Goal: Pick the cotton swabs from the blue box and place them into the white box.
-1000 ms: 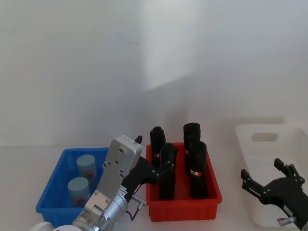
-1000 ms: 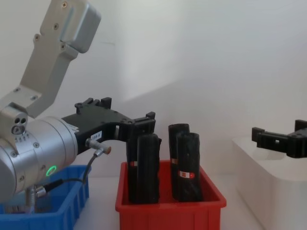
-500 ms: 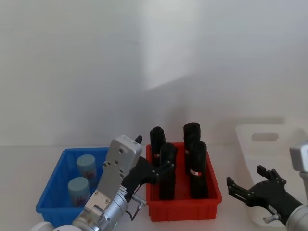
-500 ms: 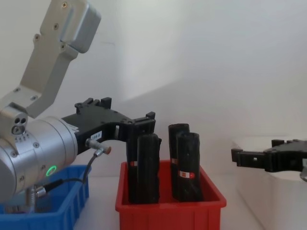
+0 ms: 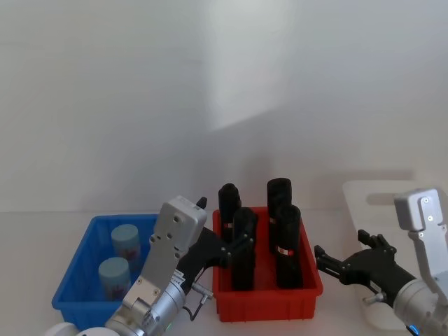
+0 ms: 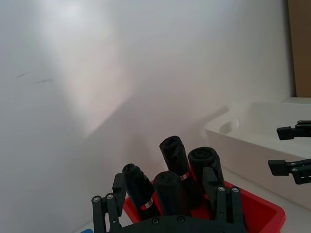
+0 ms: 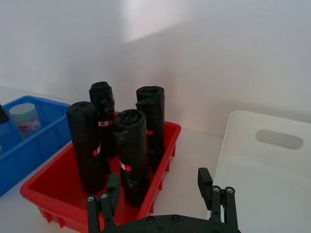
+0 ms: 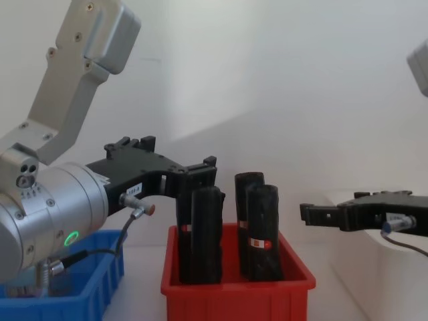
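Observation:
Two cotton swabs tubs point(image 5: 126, 241) point(image 5: 113, 276) stand in the blue box point(image 5: 73, 283) at the front left; one tub point(image 7: 24, 118) also shows in the right wrist view. My left gripper point(image 5: 225, 224) hangs open and empty between the blue box and the red bin, its fingers point(image 6: 116, 191) framing the black cylinders. My right gripper point(image 5: 341, 252) is open and empty, just right of the red bin and left of the white box point(image 5: 371, 192). The right arm covers part of the white box point(image 7: 272, 165).
A red bin point(image 5: 266, 302) in the middle holds several tall black cylinders point(image 5: 278, 203) with red bands. It stands between the blue box and the white box. A plain white wall rises close behind the table.
My right gripper has moved left, from over the white box to the gap beside the red bin. The left arm and the swab tubs have not moved.

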Motion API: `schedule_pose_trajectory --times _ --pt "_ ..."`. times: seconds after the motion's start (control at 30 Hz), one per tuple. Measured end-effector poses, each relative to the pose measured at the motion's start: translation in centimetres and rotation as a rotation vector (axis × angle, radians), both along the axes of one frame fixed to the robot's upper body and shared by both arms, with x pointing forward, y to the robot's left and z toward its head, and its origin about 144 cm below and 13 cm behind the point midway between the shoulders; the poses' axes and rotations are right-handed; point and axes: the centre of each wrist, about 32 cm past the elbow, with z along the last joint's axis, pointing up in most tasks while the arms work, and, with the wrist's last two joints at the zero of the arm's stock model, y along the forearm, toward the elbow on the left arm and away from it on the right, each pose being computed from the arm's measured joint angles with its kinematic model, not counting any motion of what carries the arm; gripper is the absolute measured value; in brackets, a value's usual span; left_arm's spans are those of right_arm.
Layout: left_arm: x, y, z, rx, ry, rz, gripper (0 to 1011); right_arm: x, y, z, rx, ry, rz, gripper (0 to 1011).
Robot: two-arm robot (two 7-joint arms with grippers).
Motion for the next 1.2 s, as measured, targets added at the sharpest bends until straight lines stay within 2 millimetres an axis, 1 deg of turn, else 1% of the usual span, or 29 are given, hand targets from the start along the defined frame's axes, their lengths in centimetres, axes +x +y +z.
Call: schedule_pose_trajectory --times 0.4,0.9,1.2 --pt "0.0 0.0 0.0 0.0 0.0 0.0 1003 2.5 1.5 -0.2 -0.01 -0.003 0.019 1002" --pt "0.0 0.0 0.0 0.0 0.0 0.0 1003 6.0 3.5 -1.4 -0.031 0.029 0.042 1002" --pt "0.0 0.0 0.0 0.0 0.0 0.0 1003 7.5 4.3 -1.8 -0.026 0.048 0.055 1002"
